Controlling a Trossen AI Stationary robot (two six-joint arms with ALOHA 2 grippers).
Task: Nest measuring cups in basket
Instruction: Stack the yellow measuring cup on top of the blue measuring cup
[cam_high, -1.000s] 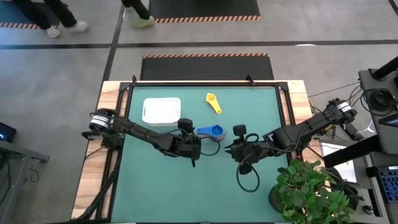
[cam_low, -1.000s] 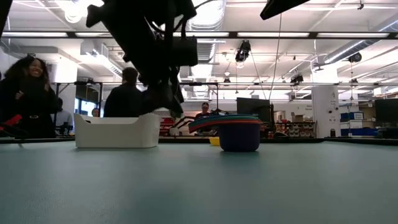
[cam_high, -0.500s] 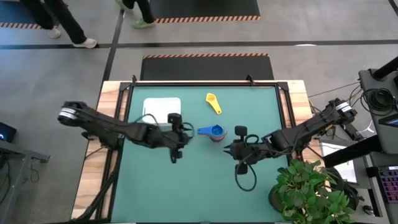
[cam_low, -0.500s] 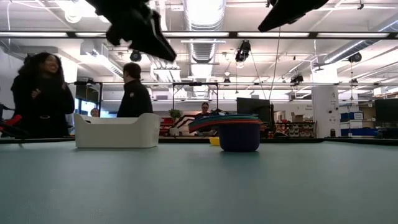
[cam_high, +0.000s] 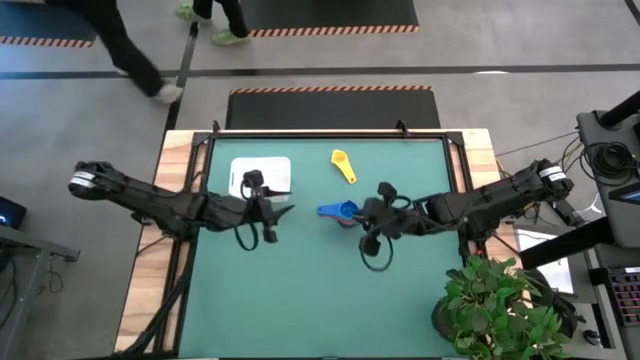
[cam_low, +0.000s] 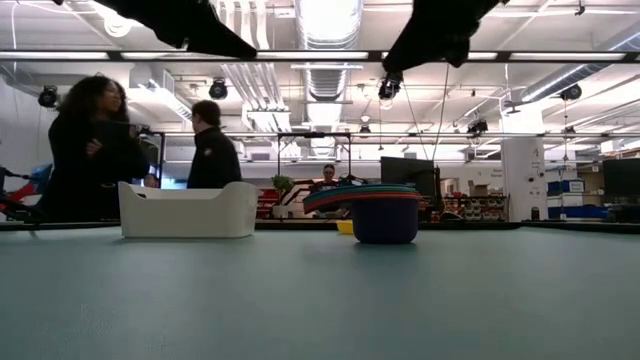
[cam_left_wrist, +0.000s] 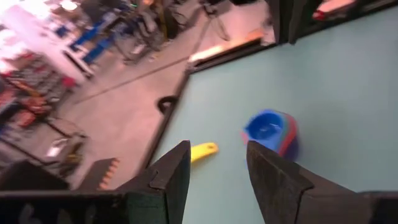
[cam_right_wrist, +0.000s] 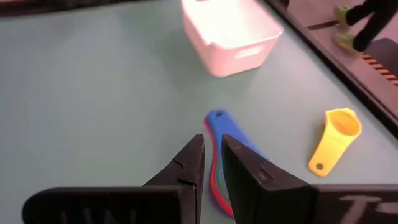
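A stack of nested measuring cups (cam_high: 345, 211), a blue one on top and red and other rims under it, stands mid-table on its bottom cup; it also shows in the low view (cam_low: 385, 215). A yellow cup (cam_high: 343, 165) lies alone near the far edge. The white basket (cam_high: 260, 176) stands at the far left. My left gripper (cam_left_wrist: 217, 163) is open and empty, raised between the basket and the stack (cam_left_wrist: 270, 130). My right gripper (cam_right_wrist: 212, 155) hovers just right of the stack (cam_right_wrist: 221, 158), its fingers a narrow gap apart, holding nothing.
A potted plant (cam_high: 505, 310) stands at the table's near right corner. A cable loop (cam_high: 375, 252) hangs under the right arm. People stand and walk beyond the far edge (cam_low: 90, 150). Bare green mat (cam_high: 300, 300) spreads across the near half.
My left gripper has drawn away from the cup stack, going up and toward the table's far left, to beside the basket. My right gripper has moved toward the far edge and left, close to the stack. The stack, the yellow cup and the basket have stayed put.
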